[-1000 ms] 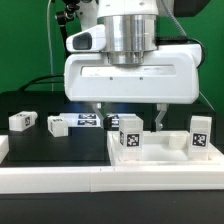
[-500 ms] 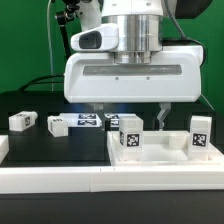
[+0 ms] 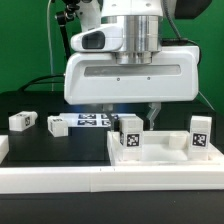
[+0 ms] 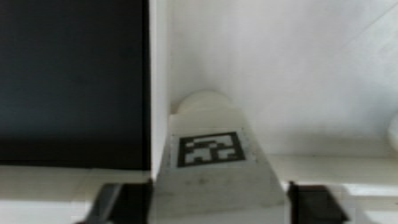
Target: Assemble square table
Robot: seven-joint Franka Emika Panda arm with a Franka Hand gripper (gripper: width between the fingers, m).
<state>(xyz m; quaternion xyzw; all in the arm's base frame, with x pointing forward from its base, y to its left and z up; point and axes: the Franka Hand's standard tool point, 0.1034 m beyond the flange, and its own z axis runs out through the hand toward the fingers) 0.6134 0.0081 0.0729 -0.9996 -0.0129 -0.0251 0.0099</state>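
Observation:
The white square tabletop lies at the front, toward the exterior view's right. Two tagged white legs stand upright on it: one at its near left corner, one at its right corner. My gripper hangs straight over the left one. In the wrist view this leg fills the space between my fingers, and the pads touch both its sides. Two loose legs lie on the black surface at the left.
The marker board lies flat behind the tabletop, under my hand. A long white rail edges the black surface at the front. A short white block sits at the left edge.
My fingers have drawn inward on the upright left leg. The hand has stayed over the same spot and no part has shifted.

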